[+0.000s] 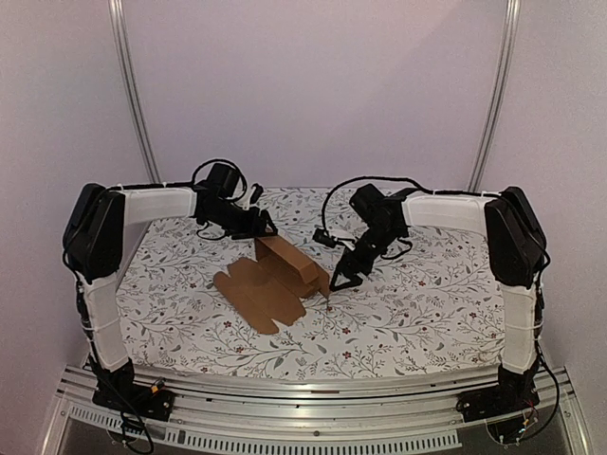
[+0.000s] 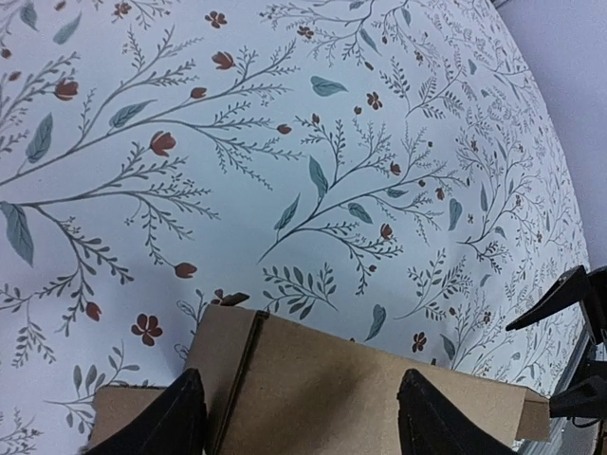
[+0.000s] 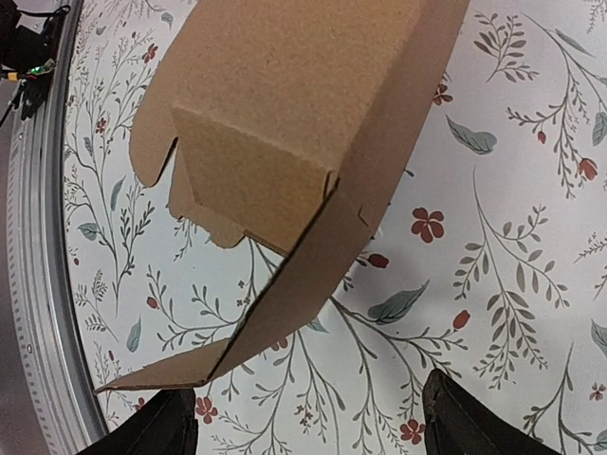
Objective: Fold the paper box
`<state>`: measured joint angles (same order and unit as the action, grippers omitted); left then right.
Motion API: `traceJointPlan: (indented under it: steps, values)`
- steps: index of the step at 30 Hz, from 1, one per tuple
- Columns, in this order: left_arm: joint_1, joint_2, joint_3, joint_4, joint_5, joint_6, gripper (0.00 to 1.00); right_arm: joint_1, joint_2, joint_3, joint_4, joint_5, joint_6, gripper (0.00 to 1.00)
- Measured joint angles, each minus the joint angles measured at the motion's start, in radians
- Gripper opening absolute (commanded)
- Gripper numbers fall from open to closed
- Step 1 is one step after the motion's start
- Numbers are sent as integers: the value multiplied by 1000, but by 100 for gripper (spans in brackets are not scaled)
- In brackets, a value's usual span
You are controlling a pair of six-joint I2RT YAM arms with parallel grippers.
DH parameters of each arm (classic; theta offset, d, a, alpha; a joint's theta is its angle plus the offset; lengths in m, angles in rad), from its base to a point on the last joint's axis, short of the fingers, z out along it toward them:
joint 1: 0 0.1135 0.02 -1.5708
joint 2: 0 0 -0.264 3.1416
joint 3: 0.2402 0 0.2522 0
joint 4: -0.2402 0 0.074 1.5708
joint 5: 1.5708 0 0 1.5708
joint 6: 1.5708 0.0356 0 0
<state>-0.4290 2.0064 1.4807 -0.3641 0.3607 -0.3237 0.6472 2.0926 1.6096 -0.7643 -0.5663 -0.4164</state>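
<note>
The paper box [image 1: 270, 280] is plain brown cardboard, partly folded, lying mid-table with one wall raised at its far right side and flat flaps spread toward the front left. My left gripper [image 1: 261, 227] hovers at the box's far end. Seen from the left wrist, the left gripper [image 2: 303, 422] is open, and a brown panel [image 2: 351, 389] spans the gap between its black fingers [image 2: 180, 417]. My right gripper [image 1: 341, 280] is at the box's right corner. From the right wrist, the right gripper [image 3: 313, 427] is open over bare cloth, with the box [image 3: 285, 114] just ahead and a flap tip [image 3: 142, 379] near its left finger.
A floral tablecloth [image 1: 427, 303] covers the table. An aluminium rail [image 1: 313, 393] runs along the near edge, and the same rail [image 3: 28, 284] shows in the right wrist view. Black cables loop behind both wrists at the back.
</note>
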Motion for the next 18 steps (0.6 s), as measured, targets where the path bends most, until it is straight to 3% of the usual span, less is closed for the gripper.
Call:
traceJointPlan:
  steps: [11, 18]
  values:
    - [0, -79, -104, 11, 15, -64, 62, 86, 28, 3, 13, 16, -4, 83]
    - [-6, -195, -245, 38, 6, -141, 60, 92, 61, 40, 69, 36, 131, 83]
